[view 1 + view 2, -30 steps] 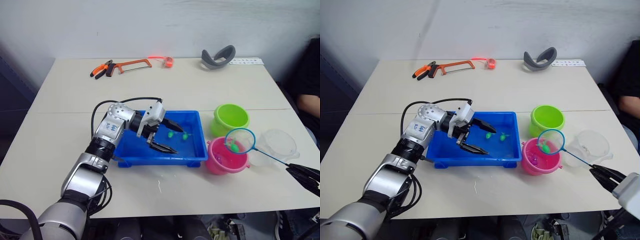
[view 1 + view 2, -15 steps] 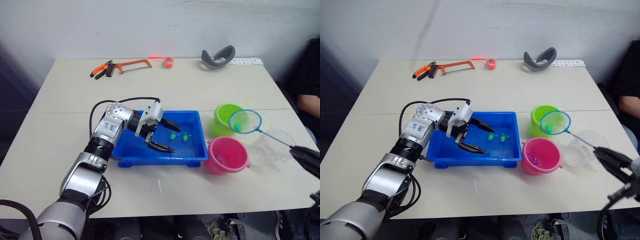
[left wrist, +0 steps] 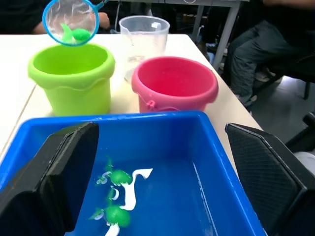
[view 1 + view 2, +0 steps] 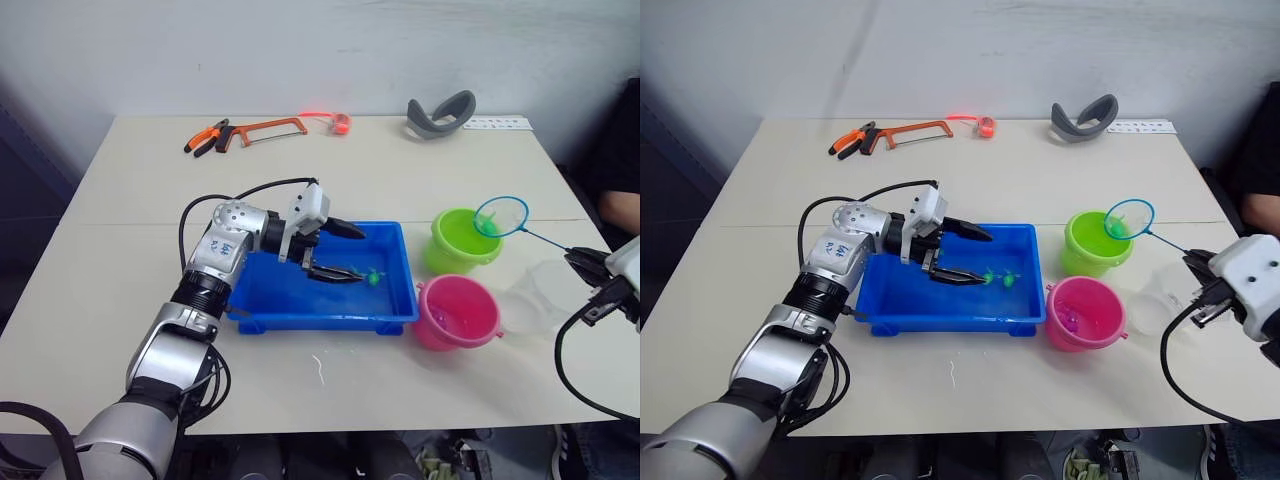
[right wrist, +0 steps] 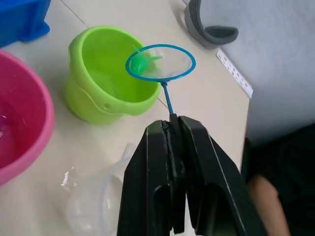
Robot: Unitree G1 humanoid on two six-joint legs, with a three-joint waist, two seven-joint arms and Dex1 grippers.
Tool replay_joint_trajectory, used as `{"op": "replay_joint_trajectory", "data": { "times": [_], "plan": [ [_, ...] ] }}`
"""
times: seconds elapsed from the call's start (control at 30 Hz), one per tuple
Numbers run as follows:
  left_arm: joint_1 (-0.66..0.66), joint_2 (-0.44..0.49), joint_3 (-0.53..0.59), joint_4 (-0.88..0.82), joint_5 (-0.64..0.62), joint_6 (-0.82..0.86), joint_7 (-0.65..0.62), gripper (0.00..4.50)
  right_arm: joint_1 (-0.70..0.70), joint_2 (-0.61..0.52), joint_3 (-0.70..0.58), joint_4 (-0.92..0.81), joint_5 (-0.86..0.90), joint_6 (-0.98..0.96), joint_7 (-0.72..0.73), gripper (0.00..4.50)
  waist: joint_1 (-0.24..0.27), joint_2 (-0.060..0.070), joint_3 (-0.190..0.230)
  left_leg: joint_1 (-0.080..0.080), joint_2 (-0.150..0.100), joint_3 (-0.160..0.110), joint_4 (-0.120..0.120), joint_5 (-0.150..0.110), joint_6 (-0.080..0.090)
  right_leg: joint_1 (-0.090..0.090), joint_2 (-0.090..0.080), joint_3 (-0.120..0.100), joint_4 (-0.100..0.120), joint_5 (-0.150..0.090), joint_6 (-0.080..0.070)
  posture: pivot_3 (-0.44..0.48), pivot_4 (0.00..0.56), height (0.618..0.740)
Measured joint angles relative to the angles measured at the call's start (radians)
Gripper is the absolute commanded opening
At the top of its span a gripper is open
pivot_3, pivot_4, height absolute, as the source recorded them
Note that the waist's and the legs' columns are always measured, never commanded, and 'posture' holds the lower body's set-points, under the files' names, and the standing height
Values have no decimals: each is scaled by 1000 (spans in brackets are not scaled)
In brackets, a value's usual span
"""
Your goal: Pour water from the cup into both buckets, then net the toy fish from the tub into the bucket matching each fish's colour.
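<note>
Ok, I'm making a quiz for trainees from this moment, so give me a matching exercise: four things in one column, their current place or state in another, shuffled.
Things:
1. round blue-rimmed net
2. pink plastic bucket
3. left gripper
4. clear plastic cup

Places or states:
A. open, over the blue plastic tub
B. on the table beside the tub's end
C. holds a green toy fish above the lime green bucket
D. on the table beyond the pink bucket

Pairs: 1-C, 2-B, 3-A, 4-D

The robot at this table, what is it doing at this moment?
The right gripper is shut on the handle of a small blue net holding a green fish over the lime green bucket. The left gripper is open over the blue tub, where two green fish lie. The pink bucket stands beside it.
</note>
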Motion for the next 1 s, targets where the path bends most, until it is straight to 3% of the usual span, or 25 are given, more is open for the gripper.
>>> {"op": "replay_joint_trajectory", "data": {
  "times": [0.17, 0.3, 0.5, 0.7, 0.83, 0.9, 1.0],
  "plan": [
    [-1, 0, 1, -4, 0, 0, 12, 4469, -11, -92, 65, 59, -230, -235, -2, 0, -1, 0, 0, 0, -1, 1, 0, 0, 0, 0, 0, 0, 0, 0, 0, 0, 150, 740],
    [0, 5, 1, -14, 0, 5, 13, 4469, 11, -238, 93, 125, -524, -582, -51, 0, -3, 1, 0, 1, -2, 2, 0, 0, 0, 0, 0, 1, 0, 0, 0, 0, 150, 740],
    [1, 13, 1, -18, 0, 11, 13, 4469, 18, -254, 84, 199, -691, -822, -115, 0, -1, 0, 0, 1, -1, 2, 1, 1, -1, 0, -1, 1, 0, 0, 0, 0, 150, 740],
    [1, 13, 1, -17, 0, 8, 12, 4469, 11, -226, 22, 232, -654, -837, -92, 0, -3, 0, 0, 2, -1, 2, 1, 1, -2, 0, 0, 1, 1, 0, 0, 0, 150, 740],
    [1, 16, -2, -15, 5, -5, 8, 4469, -46, -167, 20, 212, -444, -680, -13, 0, -8, 0, 0, 2, -1, 2, 1, 1, -2, 1, 0, 1, 2, 0, 0, 0, 150, 740],
    [2, 41, -4, -14, 18, -14, -6, 4469, -128, -160, 54, 122, -212, -514, 63, 0, -23, 1, 0, 3, 2, 1, 1, 2, -3, 1, 0, 1, 3, 0, 0, 0, 150, 740],
    [15, 70, -16, -25, 24, -15, -33, 4469, -206, -170, 112, 38, -73, -394, 126, 0, -29, 1, 0, 3, 3, 1, 1, 2, -3, 1, 1, 1, 3, 0, 0, 0, 150, 740]
  ]
}}
